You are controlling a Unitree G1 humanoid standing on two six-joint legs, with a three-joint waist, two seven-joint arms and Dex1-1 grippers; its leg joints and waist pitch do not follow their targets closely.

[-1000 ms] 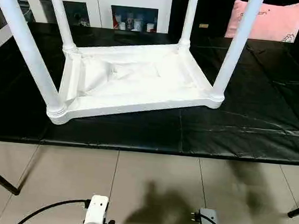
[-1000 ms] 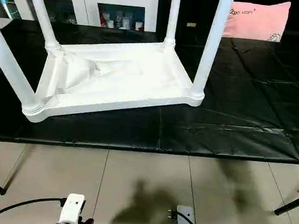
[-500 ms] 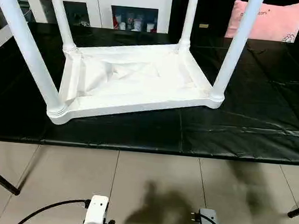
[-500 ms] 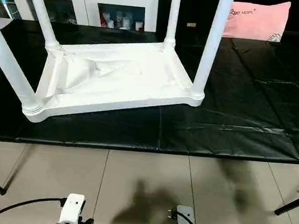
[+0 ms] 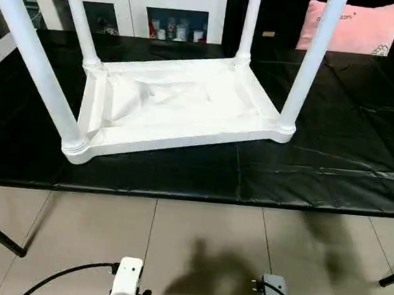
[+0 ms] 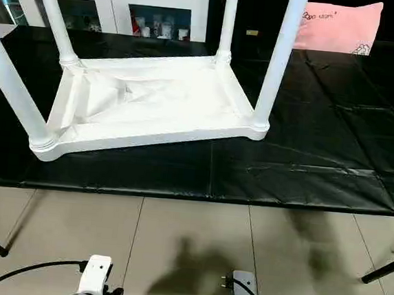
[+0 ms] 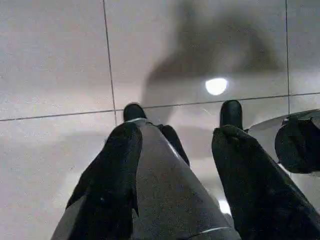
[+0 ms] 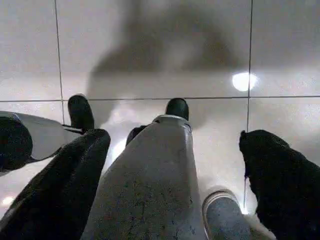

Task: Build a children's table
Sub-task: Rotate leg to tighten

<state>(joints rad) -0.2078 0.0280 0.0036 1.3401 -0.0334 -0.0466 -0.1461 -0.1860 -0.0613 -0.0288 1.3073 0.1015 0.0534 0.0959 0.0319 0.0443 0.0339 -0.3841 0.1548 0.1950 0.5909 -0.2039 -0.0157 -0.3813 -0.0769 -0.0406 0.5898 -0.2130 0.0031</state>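
Starting at the fingers: the left gripper has its 2 black fingers spread wide apart with nothing between them, just pointing down at the glossy pale tiled floor, and the right gripper is the same deal, both black fingers parted and holding nothing over the same tiles. In the head view both arms hang low at the near edge, well short of the work, with a black cable looping off the left one. Moving out from there, the white plastic rectangular tabletop lies upside down on a black sheet-covered work surface, ribbed underside facing up, set a bit skewed to the near edge. All 4 long white tapered tube legs are seated in the round corner sockets and stick up out of the picture: near-left leg, far-left leg, far-right leg, near-right leg. Behind the surface there's a white cabinet with glass doors with small items inside, and a pink pillow off toward the far right.
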